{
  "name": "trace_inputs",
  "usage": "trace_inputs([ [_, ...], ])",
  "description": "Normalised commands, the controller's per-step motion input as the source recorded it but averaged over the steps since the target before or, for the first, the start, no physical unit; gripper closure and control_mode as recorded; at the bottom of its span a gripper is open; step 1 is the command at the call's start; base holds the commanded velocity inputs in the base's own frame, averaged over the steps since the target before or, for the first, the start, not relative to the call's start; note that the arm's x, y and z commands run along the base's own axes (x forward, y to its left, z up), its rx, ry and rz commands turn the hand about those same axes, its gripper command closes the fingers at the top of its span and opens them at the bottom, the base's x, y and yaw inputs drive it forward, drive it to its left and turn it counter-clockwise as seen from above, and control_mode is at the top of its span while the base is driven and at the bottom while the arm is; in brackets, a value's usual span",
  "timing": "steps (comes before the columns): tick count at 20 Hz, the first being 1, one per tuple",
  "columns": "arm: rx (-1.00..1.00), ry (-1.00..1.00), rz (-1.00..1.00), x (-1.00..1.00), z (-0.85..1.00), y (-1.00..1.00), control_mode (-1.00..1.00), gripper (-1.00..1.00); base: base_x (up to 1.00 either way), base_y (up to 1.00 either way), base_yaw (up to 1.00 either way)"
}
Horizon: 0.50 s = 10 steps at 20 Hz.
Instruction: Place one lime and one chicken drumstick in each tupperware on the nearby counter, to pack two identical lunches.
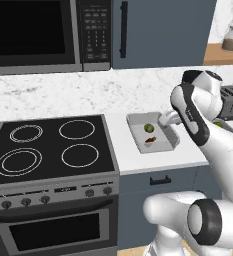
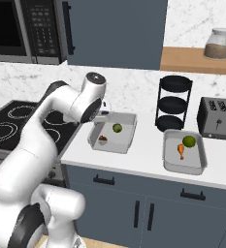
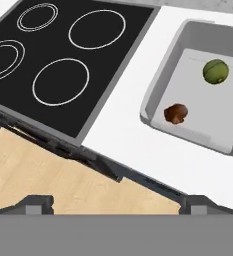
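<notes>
- While the gripper (image 3: pixel 116 202) was held wide open and empty, the near tupperware (image 2: pixel 129 139) was seen just beside it, ahead and right in the hand view.
- A lime (image 2: pixel 117 128) and drumstick (image 2: pixel 103 139) were already lying inside.
- The second tupperware (image 2: pixel 200 160), likewise filled, was left farther right on the counter (image 2: pixel 143 162).

My two base cameras sit behind me, left and right, looking forward and down; both share the tabletop (image 1: pixel 138 160) and the tupperware (image 1: pixel 136 120) by my tool. My hand camera looks down closer onto that tupperware (image 3: pixel 160 87) and the stove (image 3: pixel 63 60).
</notes>
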Motion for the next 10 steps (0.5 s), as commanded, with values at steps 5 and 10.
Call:
trace_inputs([
  [5,0.0,-0.1,-0.02,-1.0,0.16,0.26,-1.0,-1.0,0.0,0.0,0.0],
  [10,-0.15,-0.18,-0.01,-0.99,0.89,0.39,-1.0,-1.0,0.0,0.0,0.0],
])
